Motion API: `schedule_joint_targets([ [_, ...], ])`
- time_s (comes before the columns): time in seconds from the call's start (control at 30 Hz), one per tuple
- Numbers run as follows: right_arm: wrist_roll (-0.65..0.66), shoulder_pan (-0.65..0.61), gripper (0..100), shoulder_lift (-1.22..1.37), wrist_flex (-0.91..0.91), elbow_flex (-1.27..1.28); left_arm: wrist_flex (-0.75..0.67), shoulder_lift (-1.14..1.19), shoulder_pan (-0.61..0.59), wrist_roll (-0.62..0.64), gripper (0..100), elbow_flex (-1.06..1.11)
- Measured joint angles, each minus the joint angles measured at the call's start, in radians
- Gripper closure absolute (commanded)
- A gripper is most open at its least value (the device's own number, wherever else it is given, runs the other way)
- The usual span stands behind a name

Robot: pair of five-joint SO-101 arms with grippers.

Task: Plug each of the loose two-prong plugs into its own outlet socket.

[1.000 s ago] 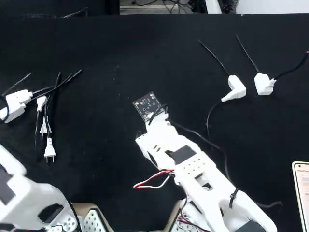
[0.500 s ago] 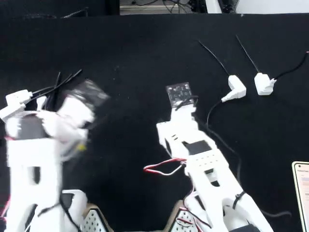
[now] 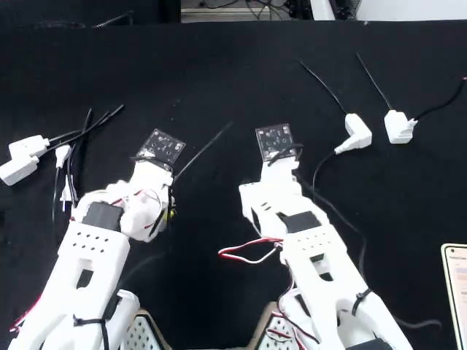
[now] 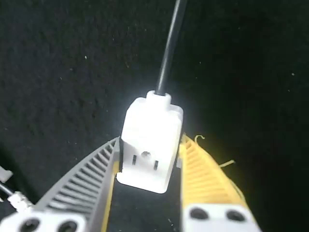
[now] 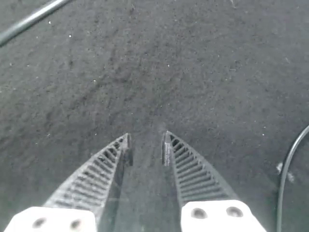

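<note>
Probably light and rigid, trailing a limp black cord (image 4: 166, 53), the white outlet socket (image 4: 150, 137) at frame centre sits clamped by its flat sides in the left gripper (image 4: 150, 141), slotted face clear, while the right gripper (image 5: 146, 137) stands narrowly parted, empty

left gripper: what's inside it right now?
A white outlet socket, slotted face toward the camera, with a black cord leaving its far end. The left gripper is shut on it. Its fingers cover the socket's sides, so the contact there can't be seen.
</note>
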Motion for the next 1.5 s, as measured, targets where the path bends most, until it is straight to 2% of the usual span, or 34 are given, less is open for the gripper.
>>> schedule_joint_targets([
  [0.3, 0.0, 0.005, 89.4, 0.0, 0.0, 0.0, -0.058, -0.009, -0.074, 0.015, 82, 0.069],
  [0.5, 0.0, 0.005, 89.4, 0.0, 0.0, 0.0, 0.055, -0.009, -0.149, 0.017, 81, -0.048],
  [0.6, 0.0, 0.005, 89.4, 0.0, 0.0, 0.0, 0.115, -0.009, -0.146, -0.005, 76, -0.055],
  [0.77, 0.0, 0.005, 89.4, 0.0, 0.0, 0.0, 0.14, -0.009, -0.12, -0.032, 76, -0.055],
  [1.03, 0.0, 0.005, 89.4, 0.0, 0.0, 0.0, 0.127, -0.011, -0.12, -0.043, 76, -0.046],
  [1.27, 0.0, 0.005, 89.4, 0.0, 0.0, 0.0, 0.124, -0.011, -0.12, -0.176, 76, 0.018],
  [1.5, 0.0, 0.005, 89.4, 0.0, 0.0, 0.0, -0.015, -0.011, -0.117, -0.192, 76, 0.157],
])
